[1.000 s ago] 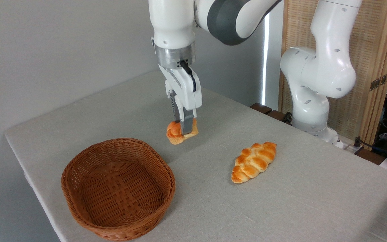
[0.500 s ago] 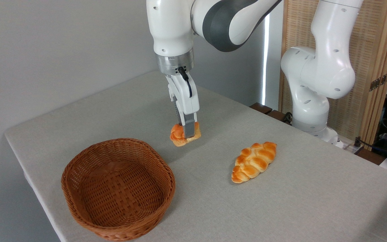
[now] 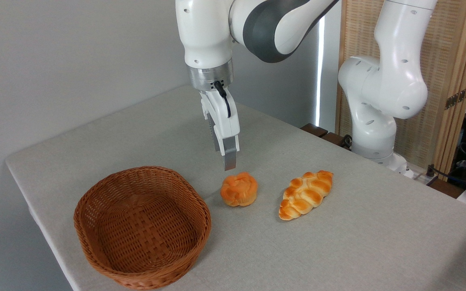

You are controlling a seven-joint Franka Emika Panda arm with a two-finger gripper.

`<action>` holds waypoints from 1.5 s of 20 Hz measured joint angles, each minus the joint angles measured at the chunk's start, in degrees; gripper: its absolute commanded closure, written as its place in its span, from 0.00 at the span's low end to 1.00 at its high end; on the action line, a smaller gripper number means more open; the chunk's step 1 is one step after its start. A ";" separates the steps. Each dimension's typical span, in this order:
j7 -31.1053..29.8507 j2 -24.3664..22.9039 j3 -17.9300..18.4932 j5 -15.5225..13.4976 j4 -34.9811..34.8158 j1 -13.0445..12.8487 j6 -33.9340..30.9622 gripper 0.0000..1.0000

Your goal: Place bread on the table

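Observation:
The bread (image 3: pixel 239 189), a small round orange-golden knot bun, lies on the grey cloth of the table (image 3: pixel 338 242), between the basket and the braided loaf. My gripper (image 3: pixel 229 166) hangs just above and slightly left of the bun, not touching it. It points straight down and I see it side-on, so the near finger (image 3: pixel 229 155) partly hides the far one. Nothing is held between the fingers.
A brown wicker basket (image 3: pixel 142 226) with nothing in it stands at the front left. A longer braided golden loaf (image 3: pixel 306 195) lies right of the bun. The arm's white base (image 3: pixel 374 133) stands at the table's back right edge.
The bun was held in the gripper above the table; it has dropped out and now rests on the cloth, a little right of and below where it hung. The gripper barely moved.

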 measured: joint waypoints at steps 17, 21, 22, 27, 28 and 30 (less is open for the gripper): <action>-16.86 12.15 0.08 0.18 28.62 1.66 -10.03 0.00; -19.07 14.55 -2.84 2.38 30.90 4.76 -10.87 0.00; -19.16 14.63 -3.56 3.22 30.97 4.98 -11.62 0.00; -21.08 14.65 -4.87 5.29 31.16 5.85 -12.40 0.00; -21.08 14.65 -4.90 5.29 31.19 6.86 -12.40 0.00; -21.01 14.65 -5.28 5.28 31.25 8.93 -12.40 0.00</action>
